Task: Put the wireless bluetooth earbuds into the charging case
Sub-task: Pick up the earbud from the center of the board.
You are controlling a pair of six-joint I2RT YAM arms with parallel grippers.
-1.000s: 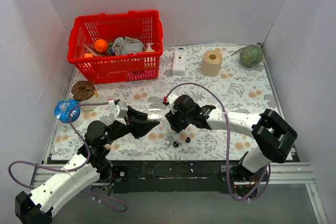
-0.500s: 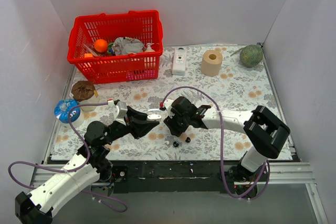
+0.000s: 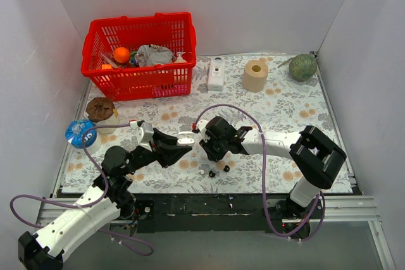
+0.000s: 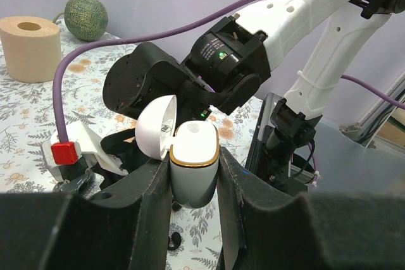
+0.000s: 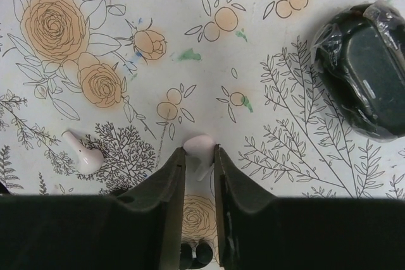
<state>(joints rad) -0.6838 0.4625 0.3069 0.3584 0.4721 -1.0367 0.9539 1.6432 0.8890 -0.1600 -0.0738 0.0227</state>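
My left gripper (image 4: 193, 184) is shut on a white charging case (image 4: 195, 153) with a gold rim. It holds the case upright above the cloth, lid open to the left. In the top view the case (image 3: 185, 137) sits at my left gripper's tips (image 3: 180, 148). My right gripper (image 5: 199, 156) is shut on a white earbud (image 5: 201, 145) and holds it over the floral cloth. In the top view my right gripper (image 3: 204, 147) is just right of the case. A second white earbud (image 5: 82, 156) lies on the cloth. Two black earbuds (image 3: 226, 169) lie near the front edge.
A black case wrapped in plastic (image 5: 364, 71) lies on the cloth to the right. A red basket (image 3: 139, 55), a white bottle (image 3: 216, 73), a paper roll (image 3: 255, 75) and a green melon (image 3: 302, 66) stand at the back. A brown-lidded cup (image 3: 100, 110) and blue object (image 3: 78, 132) stand left.
My right gripper has moved down, closer to the cloth. My left arm and the case have stayed still.
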